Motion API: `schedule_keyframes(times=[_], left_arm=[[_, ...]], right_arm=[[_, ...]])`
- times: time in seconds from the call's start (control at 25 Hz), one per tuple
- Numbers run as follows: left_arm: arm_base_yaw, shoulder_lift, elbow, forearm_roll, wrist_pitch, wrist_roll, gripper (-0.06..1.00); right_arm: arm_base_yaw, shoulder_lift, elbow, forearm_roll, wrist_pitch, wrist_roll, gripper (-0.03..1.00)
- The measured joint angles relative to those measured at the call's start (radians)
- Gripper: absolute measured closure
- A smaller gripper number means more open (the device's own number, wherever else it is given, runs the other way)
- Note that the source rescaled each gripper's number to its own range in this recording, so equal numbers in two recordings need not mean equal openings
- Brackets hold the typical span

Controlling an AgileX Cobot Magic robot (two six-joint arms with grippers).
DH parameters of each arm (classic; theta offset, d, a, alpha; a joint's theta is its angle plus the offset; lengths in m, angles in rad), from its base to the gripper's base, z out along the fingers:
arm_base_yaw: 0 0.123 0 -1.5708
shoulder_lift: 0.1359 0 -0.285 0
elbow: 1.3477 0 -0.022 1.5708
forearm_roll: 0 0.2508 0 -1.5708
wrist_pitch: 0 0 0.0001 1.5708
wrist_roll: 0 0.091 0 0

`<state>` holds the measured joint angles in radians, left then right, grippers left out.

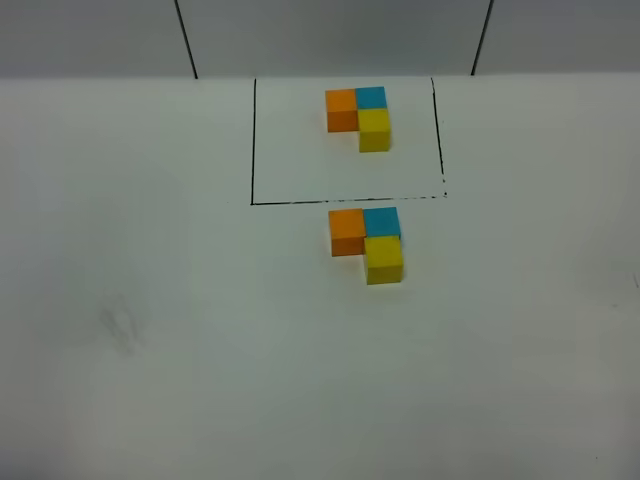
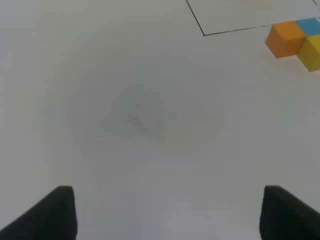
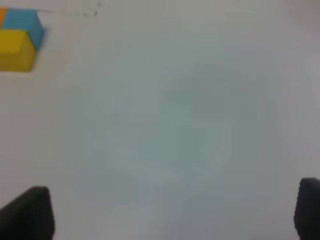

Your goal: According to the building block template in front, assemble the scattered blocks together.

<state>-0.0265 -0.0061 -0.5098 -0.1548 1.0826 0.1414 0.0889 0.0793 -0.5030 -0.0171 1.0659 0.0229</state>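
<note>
Template cluster [image 1: 360,117] sits inside the thin black drawn rectangle [image 1: 253,140] near the far edge of the bench [image 1: 150,300], roughly mid-width: orange and blue cubes side by side, yellow in front of the blue, all joined in an L. Just outside the rectangle's near line, the loose orange block [image 1: 347,231], blue block [image 1: 382,221] and yellow block [image 1: 384,259] lie in that same L: orange touching blue, yellow touching blue's near face, offset toward the near edge. The set sits just beside the line without crossing it; orange and blue are close against it. Neither arm shows in the high view. Left gripper [image 2: 167,212]: both dark fingertips [image 2: 55,212] are visible at the frame edge, spread wide, nothing between them, only bare bench surface below; released. Its view catches a corner of the drawn line plus the orange block [image 2: 285,39], a sliver of blue [image 2: 310,25] and part of yellow [image 2: 311,52], well apart from the fingers. Right gripper [image 3: 172,212]: fingertips [image 3: 30,212] also spread wide, empty, over bare bench; released. Its view shows the blue block [image 3: 22,20] and yellow block [image 3: 17,50] at the frame's corner, blurred, with the dashed end of the line beside them, well clear of the fingers. A faint smudge [image 1: 122,325] marks the bench toward the left near area.
</note>
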Motion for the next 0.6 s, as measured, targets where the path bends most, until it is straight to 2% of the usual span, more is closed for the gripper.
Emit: schedule_keyframes(times=[0.12,0.6], left_arm=[[0.0,0.0,0.0,0.0,0.0,0.0,0.32],[0.0,0.0,0.0,0.0,0.0,-0.001,0.32]], right_arm=[[0.003,-0.078,0.001,-0.006,0.001,0.007,0.0],[0.004,-0.084,0.001,-0.012,0.001,0.018,0.03]])
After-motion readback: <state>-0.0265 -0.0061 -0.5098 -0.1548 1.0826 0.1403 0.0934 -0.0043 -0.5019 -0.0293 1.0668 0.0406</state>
